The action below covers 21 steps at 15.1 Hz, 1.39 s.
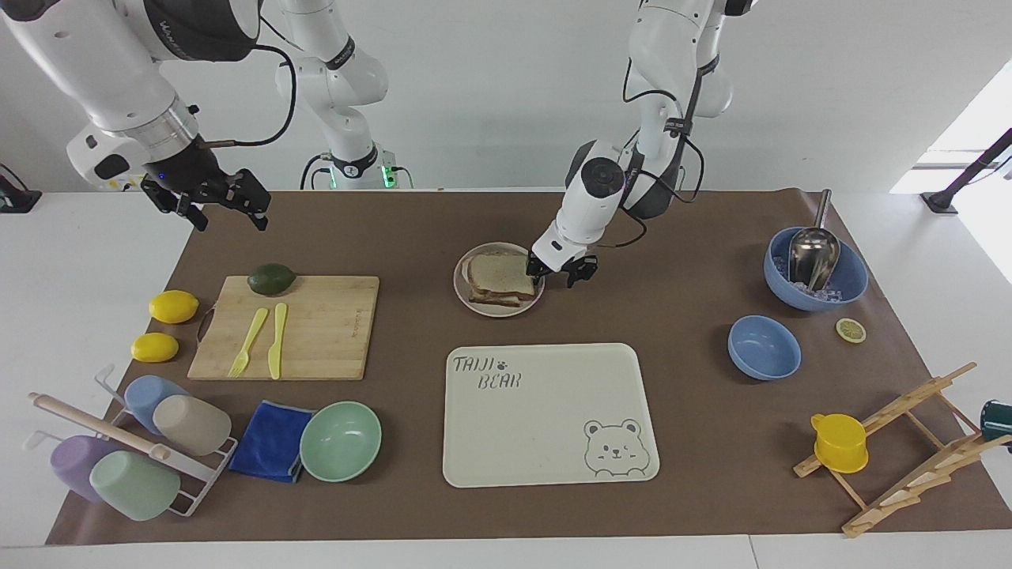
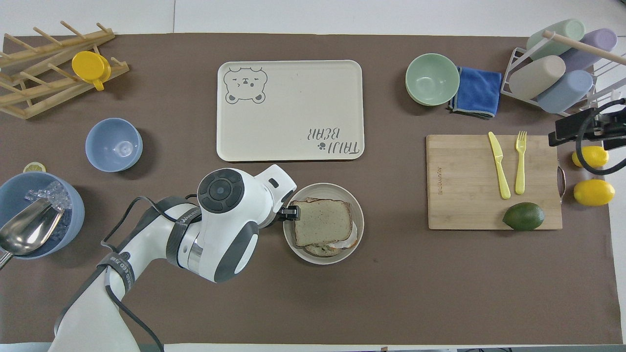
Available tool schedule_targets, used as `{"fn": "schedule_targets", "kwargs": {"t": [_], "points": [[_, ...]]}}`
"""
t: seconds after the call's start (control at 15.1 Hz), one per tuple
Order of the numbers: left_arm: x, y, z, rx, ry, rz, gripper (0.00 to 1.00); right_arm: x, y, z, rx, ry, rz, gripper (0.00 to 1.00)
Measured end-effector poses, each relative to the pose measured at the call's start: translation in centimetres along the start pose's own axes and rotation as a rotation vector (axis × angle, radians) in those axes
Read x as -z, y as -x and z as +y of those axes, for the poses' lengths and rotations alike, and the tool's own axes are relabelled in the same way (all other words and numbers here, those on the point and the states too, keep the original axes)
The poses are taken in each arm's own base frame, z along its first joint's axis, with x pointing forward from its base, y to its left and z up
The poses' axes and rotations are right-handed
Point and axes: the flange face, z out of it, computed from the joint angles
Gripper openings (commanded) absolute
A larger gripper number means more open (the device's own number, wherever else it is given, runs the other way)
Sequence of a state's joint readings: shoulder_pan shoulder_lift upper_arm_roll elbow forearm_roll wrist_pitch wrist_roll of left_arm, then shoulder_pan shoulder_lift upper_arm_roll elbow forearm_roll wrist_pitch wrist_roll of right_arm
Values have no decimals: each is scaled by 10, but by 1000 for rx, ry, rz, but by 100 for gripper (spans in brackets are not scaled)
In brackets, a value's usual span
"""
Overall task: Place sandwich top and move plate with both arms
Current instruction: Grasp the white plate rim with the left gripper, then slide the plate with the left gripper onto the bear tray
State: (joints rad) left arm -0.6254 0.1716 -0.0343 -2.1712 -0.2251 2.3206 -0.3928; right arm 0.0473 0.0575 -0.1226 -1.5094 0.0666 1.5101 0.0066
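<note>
Basically sandwich top (image 1: 499, 274) sits placed on the plate (image 1: 474, 304); left gripper (image 1: 558, 272), jaws open and empty, at its rim, next needs closing; right gripper (image 1: 212, 200) waits, open.

"TAIJI BEAR" on the cream tray (image 1: 545, 411), beside a printed bear face
</note>
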Motion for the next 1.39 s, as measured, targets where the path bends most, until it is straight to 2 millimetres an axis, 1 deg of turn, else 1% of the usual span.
{"fn": "schedule_targets", "kwargs": {"t": [0.26, 0.4, 0.46, 0.73, 1.12, 1.26, 1.39], "points": [[-1, 0, 0, 5, 4, -1, 27, -1, 1, 0, 0, 0, -10, 100], [-1, 1, 1, 9, 11, -4, 11, -1, 1, 0, 0, 0, -11, 100], [-1, 2, 3, 9, 14, -6, 0, -1, 1, 0, 0, 0, -11, 100], [2, 8, 12, 2, 27, -4, 0, -1, 1, 0, 0, 0, -11, 100], [3, 6, 10, 14, 37, -4, 0, -1, 2, 0, 0, 0, -15, 100], [12, 1, 8, 19, 42, 1, 0, -1, 2, 0, 0, 0, -16, 100], [29, -9, 4, 22, 47, -10, 0, -1, 2, 0, 0, 0, -16, 100]]}}
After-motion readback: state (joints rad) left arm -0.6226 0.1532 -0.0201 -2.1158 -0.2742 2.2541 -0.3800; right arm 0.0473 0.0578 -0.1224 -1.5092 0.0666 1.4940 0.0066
